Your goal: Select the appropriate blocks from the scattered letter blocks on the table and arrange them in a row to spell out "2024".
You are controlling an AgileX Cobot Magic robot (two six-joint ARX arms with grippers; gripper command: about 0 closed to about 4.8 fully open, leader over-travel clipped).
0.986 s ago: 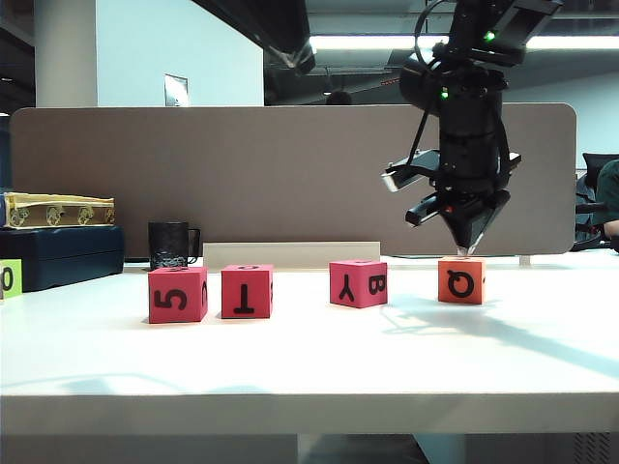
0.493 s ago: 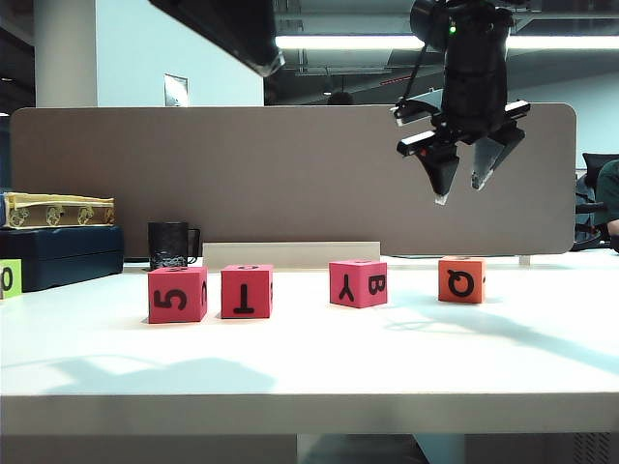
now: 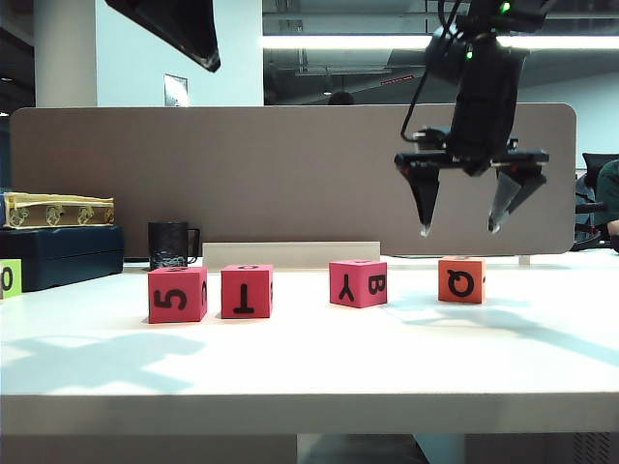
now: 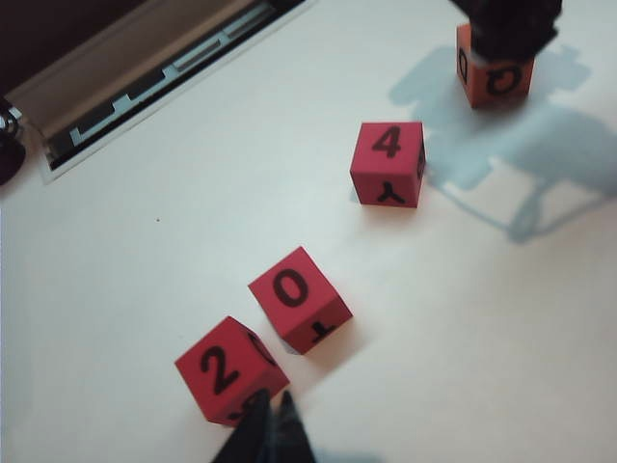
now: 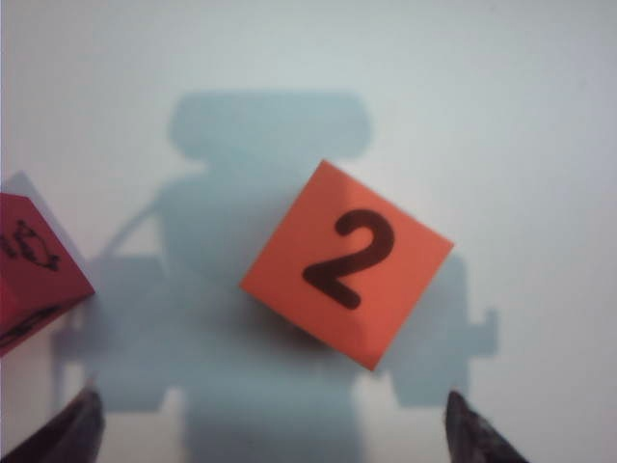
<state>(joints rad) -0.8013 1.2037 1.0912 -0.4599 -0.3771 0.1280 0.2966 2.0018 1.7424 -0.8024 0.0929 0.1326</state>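
Probably the orange block (image 3: 461, 280) is light, soft foam; the right gripper (image 3: 460, 229), spread wide above it, should pinch two opposite flat sides. Left gripper (image 4: 267, 436) stays clenched, empty.

Grey-brown partition panel (image 3: 242, 174) behind the desk, pale blue wall (image 3: 174, 53), ceiling strip light (image 3: 348, 43), black mug (image 3: 170, 245)

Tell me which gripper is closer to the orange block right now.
Right. The right gripper hangs open directly above the orange block; the left gripper, shut, is far across the row high above the table.
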